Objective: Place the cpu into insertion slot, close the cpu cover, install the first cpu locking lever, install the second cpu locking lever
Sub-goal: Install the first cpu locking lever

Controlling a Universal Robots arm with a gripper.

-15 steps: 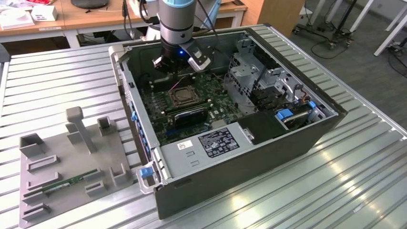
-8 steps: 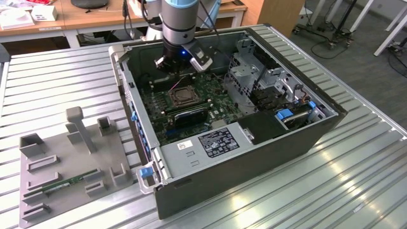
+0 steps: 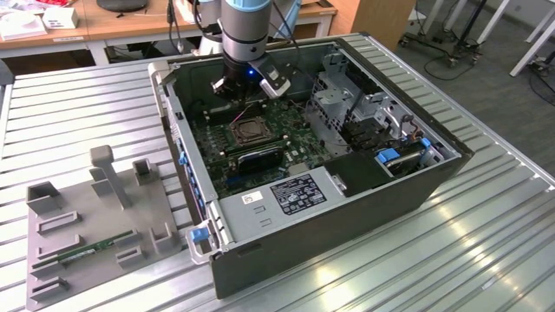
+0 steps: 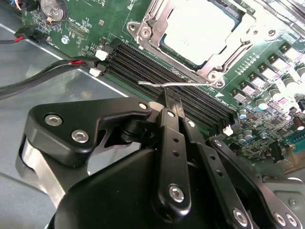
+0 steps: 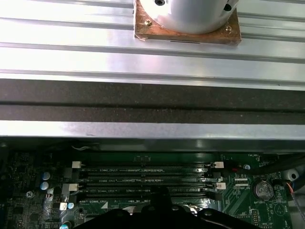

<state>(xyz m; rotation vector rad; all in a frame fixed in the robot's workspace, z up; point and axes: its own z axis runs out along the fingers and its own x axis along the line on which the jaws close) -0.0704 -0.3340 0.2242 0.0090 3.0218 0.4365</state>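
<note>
The cpu (image 4: 198, 28) lies flat in its socket on the green motherboard (image 4: 267, 95), its silvery top showing. The cpu cover (image 4: 148, 29), a silver frame, lies down around it. A thin silver locking lever (image 4: 152, 84) sticks out from the socket's corner over the memory slots, hooked end free. My black gripper (image 4: 172, 96) is shut, its tips at this lever; whether they touch it I cannot tell. In the exterior view the gripper (image 3: 243, 97) hangs inside the open computer case just behind the socket (image 3: 245, 132). The first wrist view has the gripper (image 5: 161, 195) over the memory slots (image 5: 143, 181).
The case (image 3: 347, 214) lies open on a ribbed metal table (image 3: 485, 247). A drive cage (image 3: 347, 104) and power supply (image 3: 295, 192) flank the board. Red and black cables (image 4: 57, 67) run near the slots. A grey fixture tray (image 3: 87, 227) holding a memory stick (image 3: 87, 250) sits at the exterior view's left.
</note>
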